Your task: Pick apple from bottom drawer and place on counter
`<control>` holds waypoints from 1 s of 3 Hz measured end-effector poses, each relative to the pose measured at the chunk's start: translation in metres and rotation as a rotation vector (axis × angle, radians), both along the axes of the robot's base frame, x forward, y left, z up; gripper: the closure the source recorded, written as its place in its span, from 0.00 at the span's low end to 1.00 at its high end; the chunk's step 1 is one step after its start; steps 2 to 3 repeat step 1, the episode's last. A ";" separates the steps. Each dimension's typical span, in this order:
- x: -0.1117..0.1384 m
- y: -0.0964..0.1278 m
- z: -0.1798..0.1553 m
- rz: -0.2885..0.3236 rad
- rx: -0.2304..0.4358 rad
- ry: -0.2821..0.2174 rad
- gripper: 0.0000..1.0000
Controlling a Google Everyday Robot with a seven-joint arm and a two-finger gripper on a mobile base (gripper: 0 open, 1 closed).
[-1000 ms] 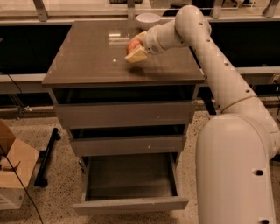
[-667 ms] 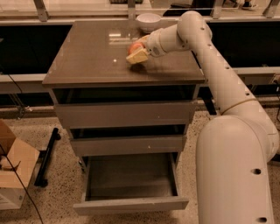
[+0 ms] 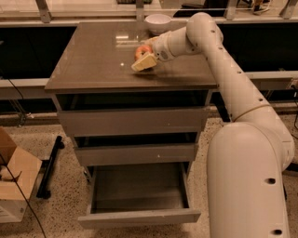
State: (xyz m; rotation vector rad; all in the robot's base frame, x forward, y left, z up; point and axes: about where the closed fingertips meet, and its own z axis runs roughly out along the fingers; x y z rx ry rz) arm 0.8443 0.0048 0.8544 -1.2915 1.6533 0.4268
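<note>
Apple (image 3: 141, 49) is at the gripper (image 3: 140, 57), around the middle of the table (image 3: 88, 65), somewhat toward its far side. The jaws are wide open. One pale jaw lies across its lower front, so only the red-orange upper part shows above. The other jaw is hidden behind the fruit. Whether the apple touches the glossy surface or hangs just above it cannot be told.

Nearest the camera, the bottom drawer (image 3: 138, 216) stands pulled well out, its grey inner floor in plain view. At the right, the robot's rounded white body (image 3: 247, 186) fills the foreground and is cut off by the lower and right edges. At the left edge a cardboard box (image 3: 16, 176) is partly out of view. A black bar (image 3: 49, 166) lies on the speckled floor beside it.

Above the open drawer come the middle drawer (image 3: 135, 154) and the top drawer (image 3: 132, 122), each with a dark gap over its front. Their insides cannot be made out. The arm (image 3: 228, 79) rises from the body and reaches leftward over the table's right side to the gripper.

Behind the gripper, near the table's far edge, stands a white bowl (image 3: 158, 22), apart from the apple. Farther back runs a pale ledge (image 3: 93, 14) with metal posts (image 3: 43, 10), their tops cut off by the upper edge.
</note>
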 end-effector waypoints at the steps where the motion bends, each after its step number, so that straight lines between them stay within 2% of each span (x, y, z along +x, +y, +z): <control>1: 0.000 0.000 0.000 0.000 0.000 0.000 0.00; 3: 0.000 0.000 0.000 0.000 0.000 0.000 0.00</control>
